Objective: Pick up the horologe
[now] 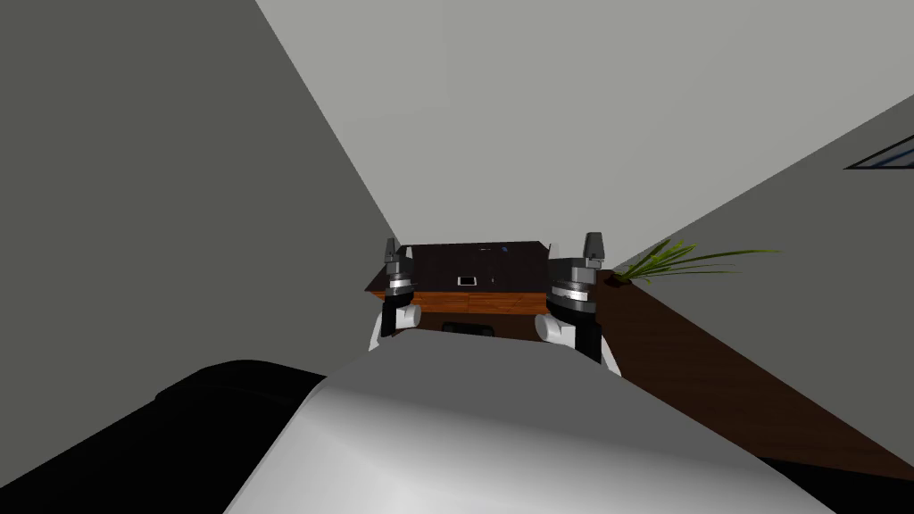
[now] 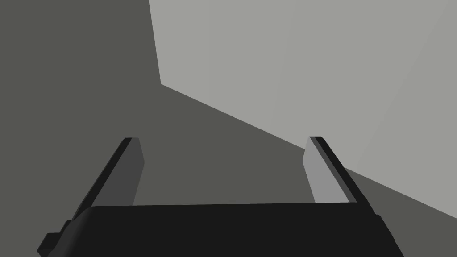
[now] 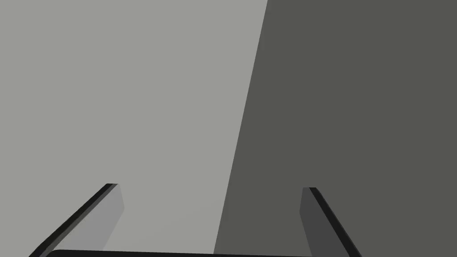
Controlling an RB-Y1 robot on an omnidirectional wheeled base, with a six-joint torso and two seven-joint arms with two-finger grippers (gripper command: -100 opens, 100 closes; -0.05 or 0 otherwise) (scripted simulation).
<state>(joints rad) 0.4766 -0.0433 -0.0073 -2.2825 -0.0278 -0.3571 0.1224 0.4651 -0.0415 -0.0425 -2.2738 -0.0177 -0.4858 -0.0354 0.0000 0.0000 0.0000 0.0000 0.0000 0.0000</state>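
Holds the left gripper (image 1: 391,247) raised at the near left of a dark-topped desk with a brown wooden front edge (image 1: 464,304), thin grey blade fingers (image 2: 130,172) spread wide with nothing between them. Finds the horologe (image 1: 466,280), a small white-rimmed rectangular object, sitting on the dark top near the desk's middle, between the two arms and farther off than both, untouched; cannot tell whether flat or propped. Looks light and stiff, probably a hard, smooth case with a breakable face, though too small here to read more. Judged best taken across the two shorter sides, low on the rim, with gentle pressure against slipping or cracking. Shows the right gripper (image 1: 593,243) raised at the desk's near right, fingers (image 3: 107,214) equally parted and empty. Ends at the right with a green long-leaved plant (image 1: 678,261) beside the desk's corner.
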